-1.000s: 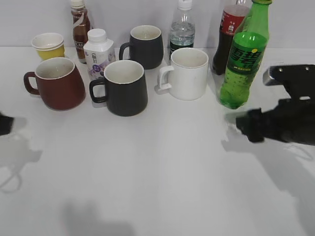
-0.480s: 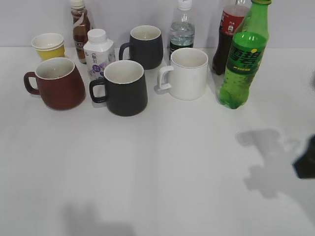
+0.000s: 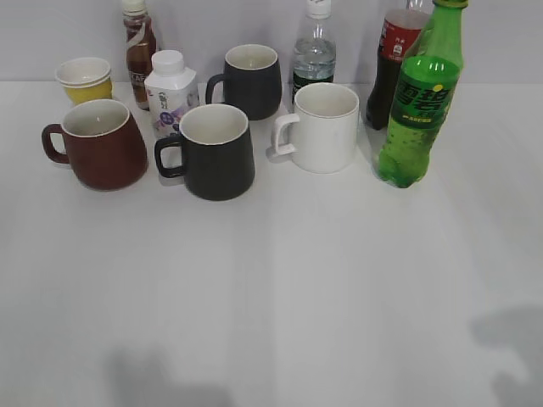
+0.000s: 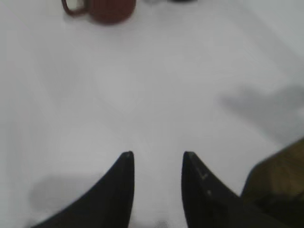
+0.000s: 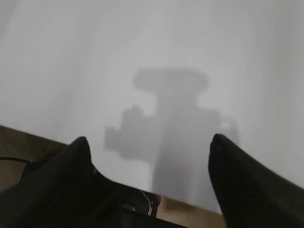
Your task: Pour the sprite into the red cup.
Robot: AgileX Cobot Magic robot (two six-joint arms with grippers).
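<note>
The sprite (image 3: 420, 102) is seen upright at the desk's (image 3: 280, 288) right rear, touching nothing, well apart from the red cup (image 3: 100, 144) at the left; both jaws are spread and empty, so tipping is judged unlikely.

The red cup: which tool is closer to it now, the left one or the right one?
Left, as far as the views show. The left tool has the red cup ahead of it, far across bare table. The right tool sees only the table and its edge, no cup.
</note>
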